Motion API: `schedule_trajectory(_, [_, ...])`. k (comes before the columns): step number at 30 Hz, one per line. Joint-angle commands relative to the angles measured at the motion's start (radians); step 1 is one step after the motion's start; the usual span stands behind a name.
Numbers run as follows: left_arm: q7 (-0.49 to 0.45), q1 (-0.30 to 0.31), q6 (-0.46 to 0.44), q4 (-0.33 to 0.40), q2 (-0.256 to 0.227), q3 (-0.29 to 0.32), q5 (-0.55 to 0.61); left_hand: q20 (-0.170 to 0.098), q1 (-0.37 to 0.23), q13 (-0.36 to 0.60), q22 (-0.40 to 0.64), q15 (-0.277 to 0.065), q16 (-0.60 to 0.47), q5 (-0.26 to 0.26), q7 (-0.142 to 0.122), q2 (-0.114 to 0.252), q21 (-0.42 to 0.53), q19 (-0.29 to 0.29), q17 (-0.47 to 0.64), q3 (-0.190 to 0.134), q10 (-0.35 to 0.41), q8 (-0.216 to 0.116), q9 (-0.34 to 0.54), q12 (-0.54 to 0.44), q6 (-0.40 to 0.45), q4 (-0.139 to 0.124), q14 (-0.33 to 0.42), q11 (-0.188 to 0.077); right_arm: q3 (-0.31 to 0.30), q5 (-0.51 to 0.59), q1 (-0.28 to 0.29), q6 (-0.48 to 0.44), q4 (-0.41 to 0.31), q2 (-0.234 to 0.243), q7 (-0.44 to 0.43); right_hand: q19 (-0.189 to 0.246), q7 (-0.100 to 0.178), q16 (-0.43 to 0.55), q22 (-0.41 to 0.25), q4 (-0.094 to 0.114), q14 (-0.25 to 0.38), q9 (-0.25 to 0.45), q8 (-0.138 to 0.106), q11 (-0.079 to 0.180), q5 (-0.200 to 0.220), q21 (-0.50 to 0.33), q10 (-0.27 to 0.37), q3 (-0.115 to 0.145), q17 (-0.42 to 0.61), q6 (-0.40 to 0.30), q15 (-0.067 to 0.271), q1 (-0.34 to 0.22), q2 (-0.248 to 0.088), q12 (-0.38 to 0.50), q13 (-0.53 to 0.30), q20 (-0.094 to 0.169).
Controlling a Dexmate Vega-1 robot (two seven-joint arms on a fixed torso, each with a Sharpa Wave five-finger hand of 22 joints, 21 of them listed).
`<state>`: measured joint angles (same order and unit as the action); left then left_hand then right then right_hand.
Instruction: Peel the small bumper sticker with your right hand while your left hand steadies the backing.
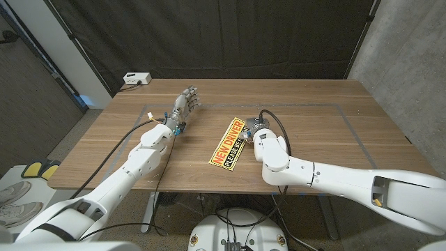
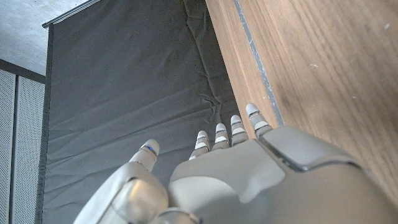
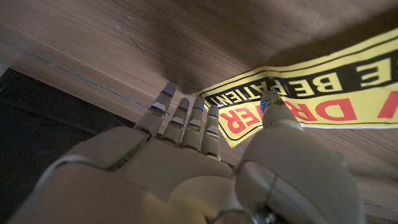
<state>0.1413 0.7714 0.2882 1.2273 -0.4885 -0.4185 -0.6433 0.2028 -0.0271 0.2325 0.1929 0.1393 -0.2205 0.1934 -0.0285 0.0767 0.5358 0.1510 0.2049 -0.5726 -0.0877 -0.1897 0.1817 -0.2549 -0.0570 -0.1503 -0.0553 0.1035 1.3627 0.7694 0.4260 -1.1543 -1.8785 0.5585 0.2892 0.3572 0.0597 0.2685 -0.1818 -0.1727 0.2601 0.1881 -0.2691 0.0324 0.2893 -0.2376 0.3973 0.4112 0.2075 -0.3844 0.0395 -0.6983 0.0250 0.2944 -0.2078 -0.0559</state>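
Left to right across the wooden counter [image 1: 313,132]: the left hand [image 1: 185,103] stands well apart from the sticker, fingers [image 2: 239,124] spread and released, holding nothing. The small bumper sticker [image 1: 229,142], yellow with red and black lettering, lies flat near the counter's middle. The right hand [image 1: 259,130] sits at the sticker's far end; its thumb tip rests on the printed face while the other fingers [image 3: 186,115] reach out beside the edge, with no corner visibly lifted, so nothing is yet pinched. Likely risk: with the backing unsteadied by the left hand, any pull at the edge would slide or lift the whole sheet rather than separate the sticker. No containers are present; a white box [image 1: 136,79] sits at the far left corner.
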Motion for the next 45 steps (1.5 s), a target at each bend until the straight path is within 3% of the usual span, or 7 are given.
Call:
schedule_trajectory(1, [0.007, 0.004, 0.006, 0.003, -0.006, 0.006, -0.004, 0.009, 0.004, -0.001, 0.006, 0.0, 0.006, 0.001, 0.0, 0.032, -0.001, -0.005, 0.001, 0.007, 0.004, -0.003, 0.003, 0.001, 0.004, 0.0, 0.002, 0.008, 0.076, 0.112, -0.008, -0.056, 0.068, -0.032, -0.058, 0.053, 0.024, 0.032, -0.002, 0.001, 0.082, 0.003, -0.023, 0.022, 0.025, -0.014, 0.08, -0.011, 0.017, -0.098, 0.081, -0.078, 0.001, 0.026, -0.007, 0.018])
schedule_trajectory(12, [0.02, -0.005, 0.006, -0.01, -0.005, 0.006, -0.008, 0.008, 0.006, -0.001, 0.006, -0.001, 0.006, 0.001, 0.0, 0.03, -0.002, -0.005, 0.001, 0.009, 0.003, -0.003, 0.003, 0.002, 0.004, -0.001, 0.002, 0.008, 0.007, 0.142, 0.084, -0.001, 0.101, -0.022, -0.2, 0.136, 0.06, 0.148, -0.005, 0.006, 0.268, 0.003, -0.072, 0.062, 0.049, -0.032, 0.264, -0.045, 0.098, -0.309, 0.162, -0.215, -0.021, 0.106, -0.036, 0.051])
schedule_trajectory(16, [0.017, -0.006, 0.0, -0.008, -0.007, 0.006, -0.008, 0.009, 0.006, -0.001, 0.006, -0.001, 0.006, 0.001, 0.0, 0.03, -0.003, -0.005, 0.001, 0.01, 0.002, -0.003, 0.003, 0.002, 0.005, -0.001, 0.001, 0.008, -0.003, 0.142, 0.086, -0.01, 0.094, -0.023, -0.149, 0.157, 0.063, 0.187, -0.009, 0.012, 0.29, 0.003, -0.043, 0.088, 0.053, -0.038, 0.269, -0.087, 0.154, -0.289, 0.169, -0.257, 0.003, 0.124, -0.058, 0.062])
schedule_trajectory(22, [0.023, -0.01, 0.004, -0.016, -0.005, 0.006, -0.008, 0.009, 0.007, -0.001, 0.006, -0.001, 0.006, 0.001, 0.002, 0.03, -0.002, -0.007, 0.002, 0.01, 0.003, -0.003, 0.003, 0.003, 0.005, -0.002, 0.001, 0.008, -0.017, 0.09, 0.044, -0.017, 0.028, -0.004, 0.005, 0.057, 0.004, 0.077, -0.01, 0.144, 0.091, 0.006, 0.059, 0.009, 0.07, 0.005, 0.067, -0.199, 0.166, -0.114, 0.077, -0.039, 0.004, 0.013, -0.034, 0.003])
schedule_trajectory(31, [0.027, -0.012, 0.006, -0.023, -0.004, 0.007, -0.01, 0.009, 0.007, -0.001, 0.006, -0.001, 0.006, 0.002, 0.003, 0.033, -0.003, -0.009, 0.002, 0.009, 0.003, -0.002, 0.003, 0.003, 0.003, -0.003, 0.003, 0.009, 0.008, 0.052, -0.013, -0.01, 0.038, -0.018, 0.105, -0.047, -0.029, -0.006, -0.01, 0.22, -0.039, 0.008, 0.089, -0.033, 0.058, 0.038, -0.07, -0.302, 0.15, 0.022, 0.019, 0.131, 0.048, -0.059, -0.025, -0.023])
schedule_trajectory(37, [0.033, -0.011, 0.012, -0.027, -0.005, 0.01, -0.012, 0.009, 0.006, -0.001, 0.006, -0.002, 0.005, 0.002, 0.002, 0.036, -0.003, -0.009, 0.002, 0.008, 0.003, -0.002, 0.003, 0.003, 0.003, -0.004, 0.004, 0.009, 0.118, 0.163, -0.049, -0.051, 0.13, -0.062, 0.086, -0.023, 0.049, 0.013, -0.011, 0.094, 0.034, 0.007, 0.056, 0.059, 0.083, 0.013, -0.024, -0.282, 0.139, 0.011, 0.117, -0.105, 0.062, -0.051, -0.029, 0.055])
schedule_trajectory(45, [0.032, -0.013, 0.009, -0.031, -0.008, 0.012, -0.013, 0.01, 0.006, -0.001, 0.006, -0.003, 0.005, 0.002, 0.001, 0.035, -0.005, -0.008, 0.002, 0.009, 0.002, -0.002, 0.003, 0.004, 0.003, -0.004, 0.003, 0.008, 0.044, 0.195, 0.051, 0.026, 0.174, -0.065, -0.159, 0.131, 0.085, 0.151, -0.013, 0.038, 0.277, 0.006, -0.026, 0.082, 0.104, -0.047, 0.242, -0.264, 0.214, -0.291, 0.183, -0.297, -0.045, 0.053, -0.063, 0.079])
